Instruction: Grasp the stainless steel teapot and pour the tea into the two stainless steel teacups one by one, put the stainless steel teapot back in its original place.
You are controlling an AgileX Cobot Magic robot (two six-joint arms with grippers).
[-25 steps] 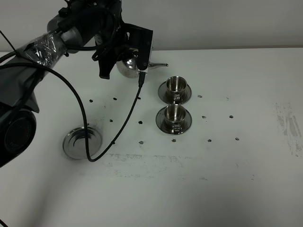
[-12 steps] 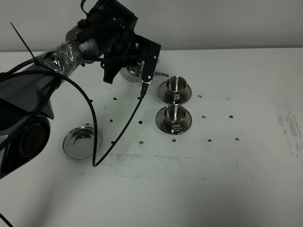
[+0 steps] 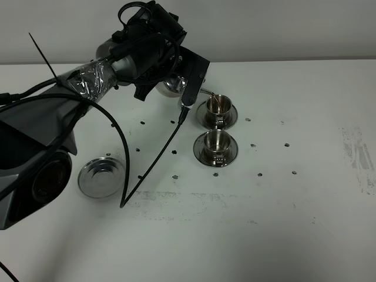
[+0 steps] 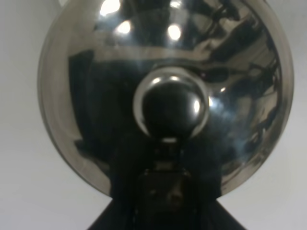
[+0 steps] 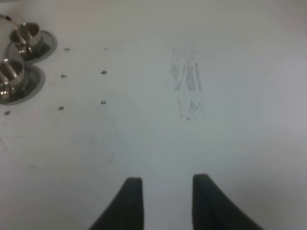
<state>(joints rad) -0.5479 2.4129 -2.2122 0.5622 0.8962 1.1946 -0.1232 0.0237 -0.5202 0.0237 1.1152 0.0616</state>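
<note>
One gripper is doing the work. The left gripper [image 3: 169, 81] is mostly hidden behind its black camera block [image 3: 192, 79], but it is squeezed tight on the stainless steel teapot [image 3: 171, 86], which hangs in the air, tipped. From the hand, the pot's thin spout [image 3: 205, 93] sticks out toward the right side of the high view. Its tip is right over the far teacup [image 3: 218, 104]. A thin brown line of tea [image 3: 220, 102] shows in that cup. The near teacup [image 3: 215, 141] sits just beside it, closer to the camera, and looks empty. So I think the spout must swing that way next. The round tray [image 3: 101, 176] where the pot belongs lies well apart, on the left arm's side. The right gripper [image 5: 163, 189] hangs far from the cups, fingers a little apart, holding nothing. The left arm is much nearer.
</note>
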